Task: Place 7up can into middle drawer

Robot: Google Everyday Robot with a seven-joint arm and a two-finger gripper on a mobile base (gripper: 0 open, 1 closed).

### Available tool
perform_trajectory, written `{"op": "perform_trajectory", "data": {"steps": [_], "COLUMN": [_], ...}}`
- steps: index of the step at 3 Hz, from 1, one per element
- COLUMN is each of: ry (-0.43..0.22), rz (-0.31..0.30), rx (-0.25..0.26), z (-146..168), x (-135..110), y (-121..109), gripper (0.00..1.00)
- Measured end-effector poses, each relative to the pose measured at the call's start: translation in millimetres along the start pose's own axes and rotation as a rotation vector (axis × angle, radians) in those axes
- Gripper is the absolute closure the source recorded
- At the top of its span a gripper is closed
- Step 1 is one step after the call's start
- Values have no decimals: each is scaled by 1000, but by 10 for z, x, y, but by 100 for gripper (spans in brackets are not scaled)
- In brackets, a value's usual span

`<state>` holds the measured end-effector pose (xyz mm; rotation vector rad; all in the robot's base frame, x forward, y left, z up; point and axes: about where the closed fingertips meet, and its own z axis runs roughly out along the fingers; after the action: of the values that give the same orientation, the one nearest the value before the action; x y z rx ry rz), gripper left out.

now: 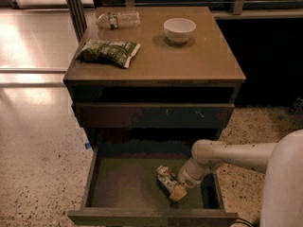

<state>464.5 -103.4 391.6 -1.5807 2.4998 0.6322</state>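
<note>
A drawer [118, 186] is pulled out at the bottom of the cabinet, showing its grey-brown floor. The 7up can [165, 176] lies on its side on the drawer floor, right of centre. My gripper [176, 191] reaches down into the drawer from the right, with the white arm [227, 155] behind it. Its tan fingertips [178, 193] are at the can's near end. The can looks held between the fingers.
On the cabinet top [199, 60] stand a white bowl [179, 30], a dark green snack bag [109, 52] and a clear water bottle [118, 19]. A closed drawer front [151, 115] sits above the open drawer. Speckled floor [38, 164] lies to the left.
</note>
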Motion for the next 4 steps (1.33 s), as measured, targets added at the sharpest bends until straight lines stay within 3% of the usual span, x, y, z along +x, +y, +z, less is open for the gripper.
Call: {"op": "perform_trajectory", "data": {"steps": [1, 3, 4], "ry": [0, 42, 42], "rz": [0, 2, 2], "rx": [0, -47, -47], "z": [2, 344, 302], "x": [0, 13, -1], "y": [-1, -163, -151], "gripper": [100, 100, 87]}}
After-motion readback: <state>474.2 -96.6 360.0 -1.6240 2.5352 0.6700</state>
